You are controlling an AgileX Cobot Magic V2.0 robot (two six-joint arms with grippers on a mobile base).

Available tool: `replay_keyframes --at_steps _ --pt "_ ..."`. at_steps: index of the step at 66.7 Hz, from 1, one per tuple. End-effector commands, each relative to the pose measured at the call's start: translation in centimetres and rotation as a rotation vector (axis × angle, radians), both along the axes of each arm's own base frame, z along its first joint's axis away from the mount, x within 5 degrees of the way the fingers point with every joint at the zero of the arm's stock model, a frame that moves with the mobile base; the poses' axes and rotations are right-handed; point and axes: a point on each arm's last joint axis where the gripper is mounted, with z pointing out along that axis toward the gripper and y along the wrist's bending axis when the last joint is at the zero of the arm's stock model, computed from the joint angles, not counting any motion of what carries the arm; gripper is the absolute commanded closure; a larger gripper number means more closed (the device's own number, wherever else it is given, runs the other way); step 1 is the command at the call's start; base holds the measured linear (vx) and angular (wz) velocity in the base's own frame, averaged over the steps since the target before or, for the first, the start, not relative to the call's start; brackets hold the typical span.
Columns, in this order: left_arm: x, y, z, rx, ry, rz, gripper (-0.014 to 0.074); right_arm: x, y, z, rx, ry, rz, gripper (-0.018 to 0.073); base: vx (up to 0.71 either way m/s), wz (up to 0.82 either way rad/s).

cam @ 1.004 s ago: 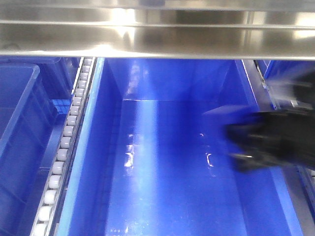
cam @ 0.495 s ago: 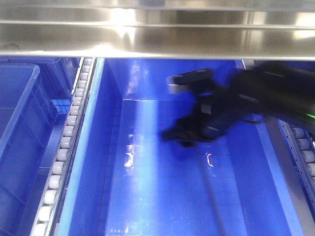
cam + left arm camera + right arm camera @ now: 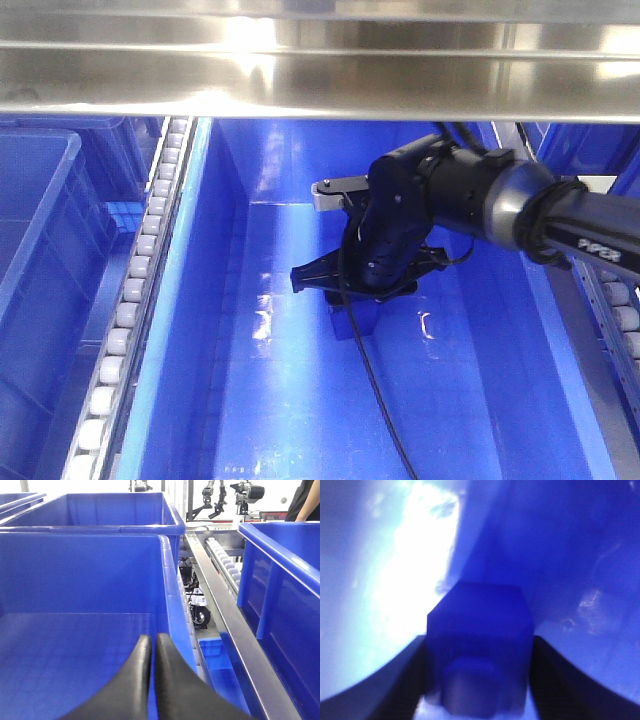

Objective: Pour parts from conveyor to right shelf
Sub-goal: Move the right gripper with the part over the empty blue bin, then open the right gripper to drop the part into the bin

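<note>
Blue block fills the nearest part of the right wrist view, clamped between the two dark fingers of the right gripper; each finger presses a side face of the block, and the round stud faces the camera. View is blurred. Behind the block: glossy blue bin floor with a bright glare patch at upper left.

Front view: right gripper hangs inside the large middle bin, over the far half of the floor, arm entering from the right. A small blue shape sits just under the gripper; cannot tell from this view whether it touches the floor. A black cable trails from the gripper toward the near edge. Roller track runs along the left side of the bin, with another blue bin beyond it at left. A steel crossbar of the shelf spans the top.

Left wrist view: left gripper has its two black fingers pressed together, nothing between them. It sits over the floor of a blue bin. A steel rail with white rollers runs away to the right, and a further bin stands at right. Conveyor in view.
</note>
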Motion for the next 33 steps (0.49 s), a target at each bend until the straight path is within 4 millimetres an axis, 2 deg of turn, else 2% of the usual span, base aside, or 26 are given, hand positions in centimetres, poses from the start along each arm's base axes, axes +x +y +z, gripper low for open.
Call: replay_keyframes --at_steps 1,8,33 --pt "-0.2 0.0 1.5 -0.013 -0.105 -0.006 0.0603 0.3 -0.2 3.5 0.044 -0.132 0.005 0.0057 0.00 0.00" --pt "-0.2 0.0 1.5 -0.013 -0.105 -0.006 0.0603 0.1 -0.8 5.0 0.023 -0.190 0.015 0.0041 0.00 0.00" --pt "-0.2 0.0 1.5 -0.013 -0.105 -0.006 0.0603 -2.6 -3.5 13.1 0.046 -0.441 0.000 0.0041 0.00 0.00"
